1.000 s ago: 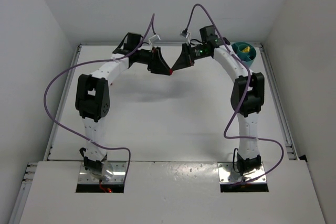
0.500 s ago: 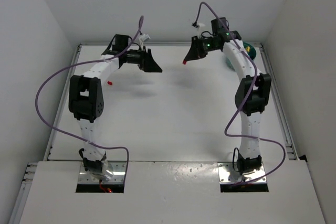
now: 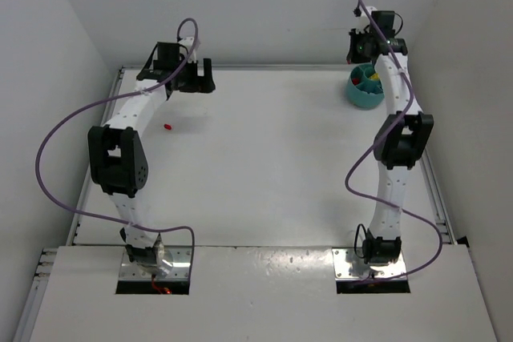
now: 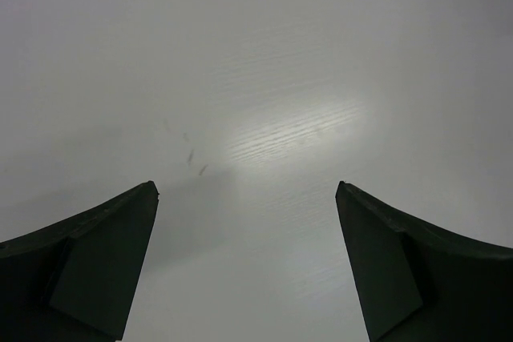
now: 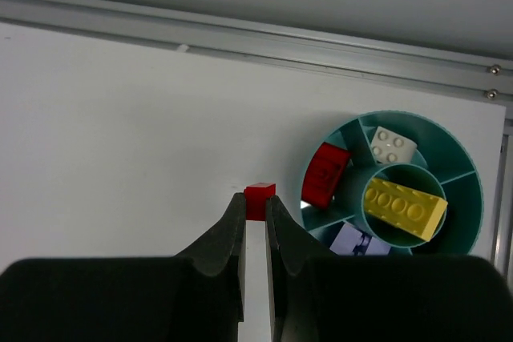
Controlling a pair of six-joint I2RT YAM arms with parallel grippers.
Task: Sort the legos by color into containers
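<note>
My right gripper [image 5: 256, 202] is shut on a tiny red lego [image 5: 260, 198] and hangs at the back right [image 3: 355, 47], just left of the round teal container [image 5: 417, 115]. The compartments of the container [image 3: 362, 100] hold a red brick [image 5: 325, 174], a white brick [image 5: 392, 146], a yellow brick [image 5: 405, 206] in the middle and a pale brick [image 5: 358, 239]. Another red lego [image 3: 167, 127] lies on the table at the left. My left gripper [image 3: 196, 78] is open near the back left, above bare table, with nothing between its fingers [image 4: 104, 254].
A metal rail [image 5: 240, 38] and the white back wall run just behind the container. White side walls [image 3: 48, 78] close in the table on both sides. Purple cables [image 3: 56, 142] loop off both arms.
The two grippers met at the back centre, then swung apart. The left one opened and went back left; the right one carried the red lego over beside the container.
</note>
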